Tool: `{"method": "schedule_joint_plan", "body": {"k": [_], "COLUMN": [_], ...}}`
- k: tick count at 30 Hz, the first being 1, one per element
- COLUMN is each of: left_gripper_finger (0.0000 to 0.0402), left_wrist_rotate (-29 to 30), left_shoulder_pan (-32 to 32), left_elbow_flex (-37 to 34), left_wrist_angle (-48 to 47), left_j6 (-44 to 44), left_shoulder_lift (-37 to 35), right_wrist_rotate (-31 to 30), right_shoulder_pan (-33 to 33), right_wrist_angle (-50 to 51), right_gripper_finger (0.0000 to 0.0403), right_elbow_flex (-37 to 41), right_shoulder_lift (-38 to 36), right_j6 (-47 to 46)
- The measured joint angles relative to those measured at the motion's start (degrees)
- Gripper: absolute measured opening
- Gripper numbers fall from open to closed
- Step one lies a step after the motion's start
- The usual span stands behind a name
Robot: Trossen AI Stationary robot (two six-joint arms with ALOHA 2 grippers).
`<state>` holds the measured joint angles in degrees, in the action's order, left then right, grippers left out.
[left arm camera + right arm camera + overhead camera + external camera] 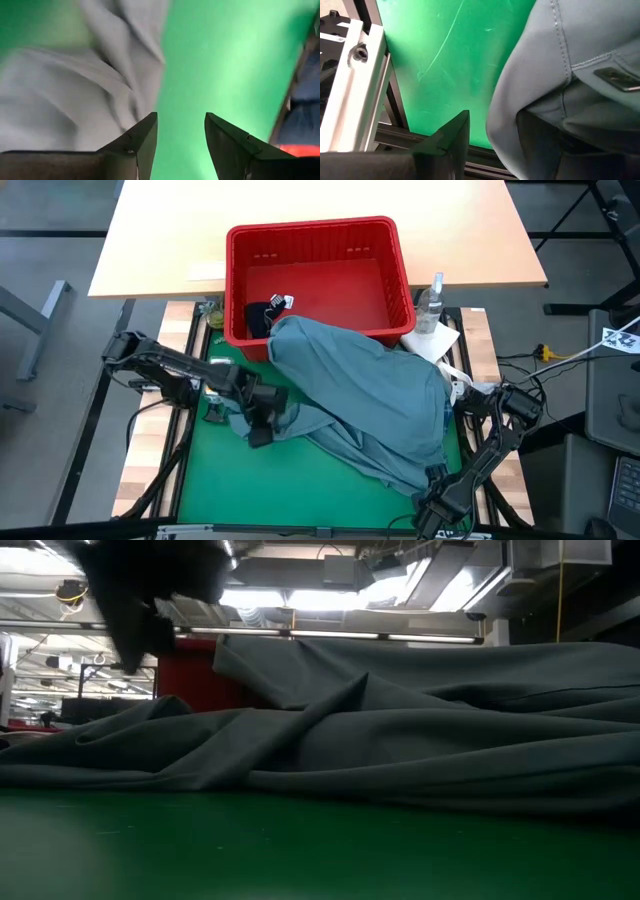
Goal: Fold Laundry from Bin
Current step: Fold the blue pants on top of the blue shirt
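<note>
Green mat (330, 498) covers tabletop | grey-blue garment (370, 395) spills from red bin (318, 240) | left hand (262, 428) released beside garment | right hand (432, 502) spread, garment edge between fingers

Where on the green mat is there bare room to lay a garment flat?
Bare mat shows along the near edge, between the left gripper and right gripper, below the grey-blue garment. The middle and right are covered by that garment, which drapes over the bin rim.
</note>
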<state>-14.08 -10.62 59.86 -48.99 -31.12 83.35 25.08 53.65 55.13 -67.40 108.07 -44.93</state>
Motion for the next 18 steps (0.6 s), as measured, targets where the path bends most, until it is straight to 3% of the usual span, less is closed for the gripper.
{"method": "schedule_joint_plan", "body": {"k": [2, 8, 18], "left_gripper_finger": [0.0157, 0.0158, 0.0156], "left_wrist_rotate": [0.9, 11.9, 18.1], "left_shoulder_pan": [-3.2, -13.1, -22.3], "left_elbow_flex": [0.1, 0.0, -0.3], "left_wrist_angle": [0.1, 0.4, 0.8], "left_j6": [-0.3, 0.0, -4.7], "left_shoulder_lift": [0.6, 2.1, 2.6], "right_wrist_rotate": [0.0, 0.0, -2.9], "right_shoulder_pan": [0.0, 0.0, 0.0], "right_wrist_angle": [0.0, -0.1, -1.1], "right_gripper_finger": [0.0166, 0.0166, 0.0166], "right_elbow_flex": [0.0, 0.0, 0.0], "right_shoulder_lift": [0.0, 0.0, 0.0], "right_j6": [0.0, 0.0, -2.7]}}
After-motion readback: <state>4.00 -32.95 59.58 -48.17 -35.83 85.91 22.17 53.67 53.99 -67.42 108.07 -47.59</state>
